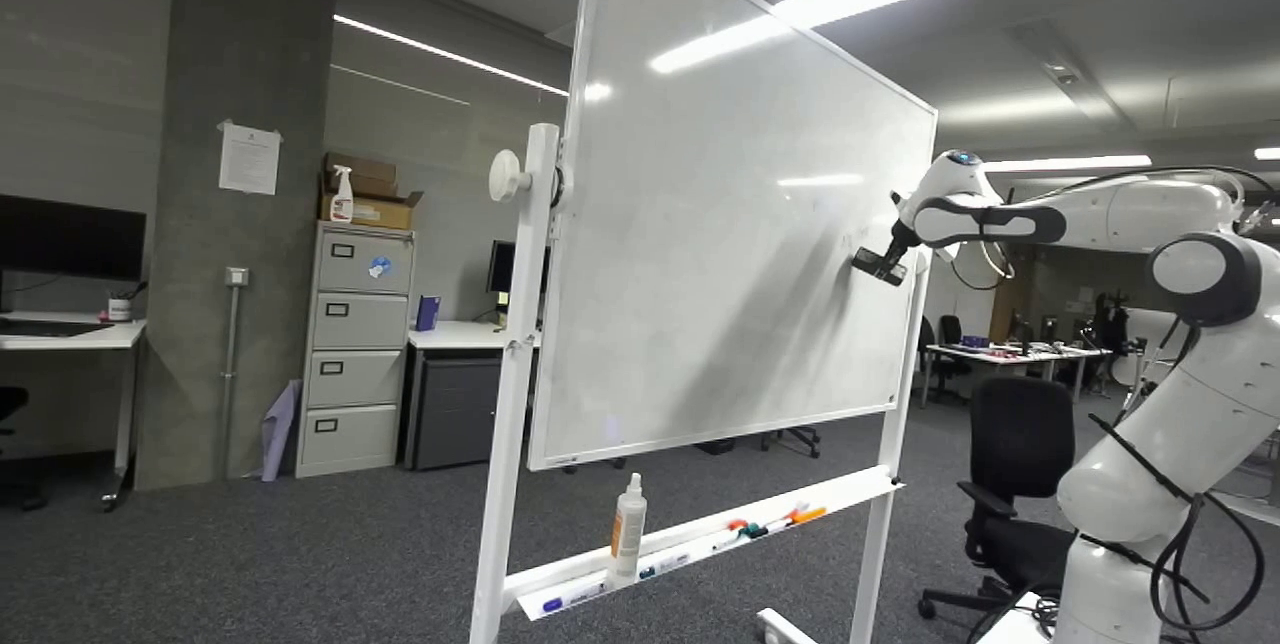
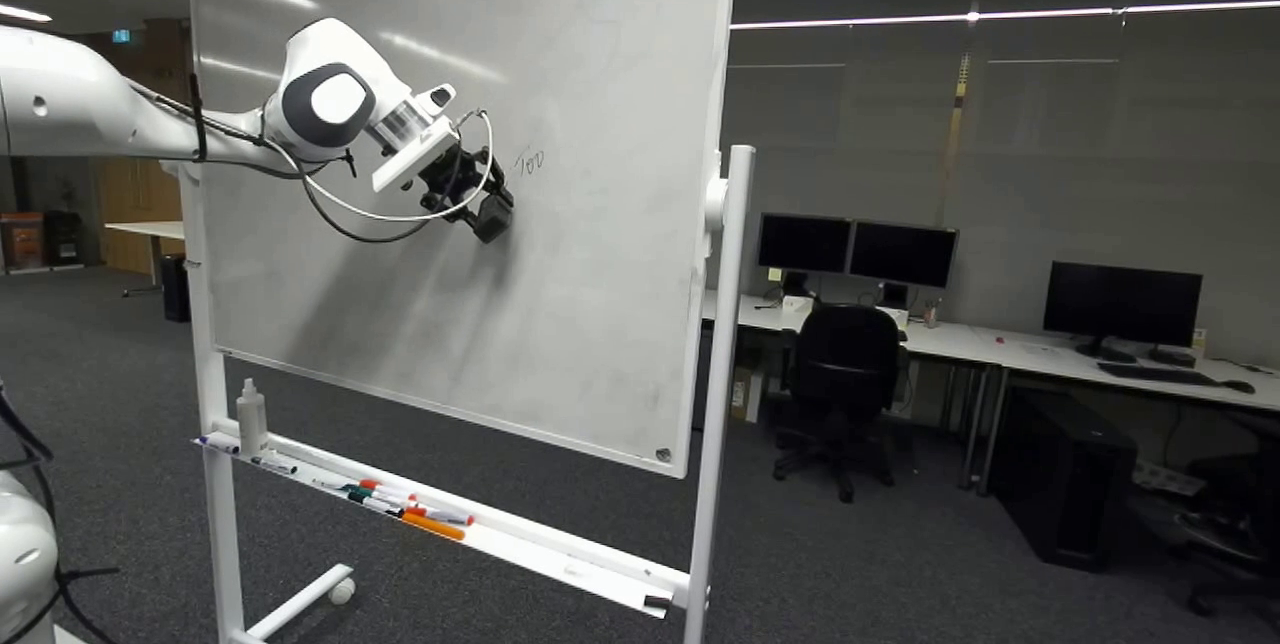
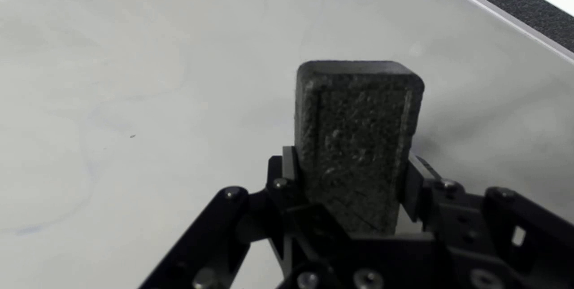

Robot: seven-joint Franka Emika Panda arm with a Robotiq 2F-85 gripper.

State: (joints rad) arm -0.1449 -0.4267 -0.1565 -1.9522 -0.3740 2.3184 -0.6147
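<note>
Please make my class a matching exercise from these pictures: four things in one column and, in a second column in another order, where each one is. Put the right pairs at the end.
Things
1. dark block
2. trigger spray bottle
3. orange marker
4. handwriting

Places
A. marked on the whiteboard
B. lying on the ledge
C. held in the gripper
D. on top of the filing cabinet

Pairs: 1-C, 2-D, 3-B, 4-A

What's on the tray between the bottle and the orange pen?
More pens lie between the bottle and the orange pen; both exterior views show them.
</note>
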